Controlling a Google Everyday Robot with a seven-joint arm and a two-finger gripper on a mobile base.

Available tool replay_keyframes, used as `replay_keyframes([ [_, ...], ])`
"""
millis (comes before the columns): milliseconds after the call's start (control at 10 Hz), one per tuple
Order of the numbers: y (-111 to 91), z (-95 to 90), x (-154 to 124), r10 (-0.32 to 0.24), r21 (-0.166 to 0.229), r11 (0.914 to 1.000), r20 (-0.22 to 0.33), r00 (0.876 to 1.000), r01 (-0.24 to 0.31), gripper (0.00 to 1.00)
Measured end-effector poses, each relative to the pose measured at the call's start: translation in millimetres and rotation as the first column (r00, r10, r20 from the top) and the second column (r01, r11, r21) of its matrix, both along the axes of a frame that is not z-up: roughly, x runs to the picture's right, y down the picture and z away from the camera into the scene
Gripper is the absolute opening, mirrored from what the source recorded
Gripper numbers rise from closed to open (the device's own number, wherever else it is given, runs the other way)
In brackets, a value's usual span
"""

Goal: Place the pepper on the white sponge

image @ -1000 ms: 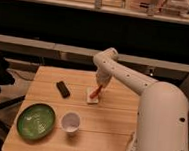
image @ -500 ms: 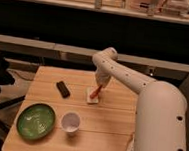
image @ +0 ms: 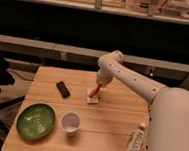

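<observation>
A white sponge [image: 92, 97] lies on the wooden table [image: 113, 122] near its middle. A red pepper [image: 95, 90] rests on or just over the sponge's top. My gripper [image: 99, 86] comes down from the white arm [image: 132, 79] right at the pepper's upper end, directly above the sponge. The arm hides the gripper's upper part.
A black oblong object [image: 63, 89] lies left of the sponge. A green bowl [image: 35, 120] sits at the front left, a white cup [image: 70, 122] beside it. A white bottle [image: 135, 140] stands at the front right. My white body fills the right side.
The arm's upper joint has shifted slightly right. The pepper and the gripper stay at the sponge.
</observation>
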State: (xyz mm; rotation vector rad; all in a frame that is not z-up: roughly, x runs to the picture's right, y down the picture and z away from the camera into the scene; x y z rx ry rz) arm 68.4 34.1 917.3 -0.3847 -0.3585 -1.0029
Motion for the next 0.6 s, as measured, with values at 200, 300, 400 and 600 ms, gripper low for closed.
replay_keyframes([
  [200, 0.8, -0.4, -0.9, -0.005, 0.005, 1.0000, 0.010, 1.000, 0.004, 0.80],
  [300, 1.1, -0.7, -0.3, -0.005, 0.006, 1.0000, 0.013, 1.000, 0.005, 0.80],
  [400, 2.4, -0.1, -0.3, -0.011, 0.007, 0.9999, 0.011, 1.000, 0.011, 0.80],
  [600, 2.5, 1.3, -3.2, -0.009, 0.001, 1.0000, 0.010, 1.000, 0.009, 0.66],
])
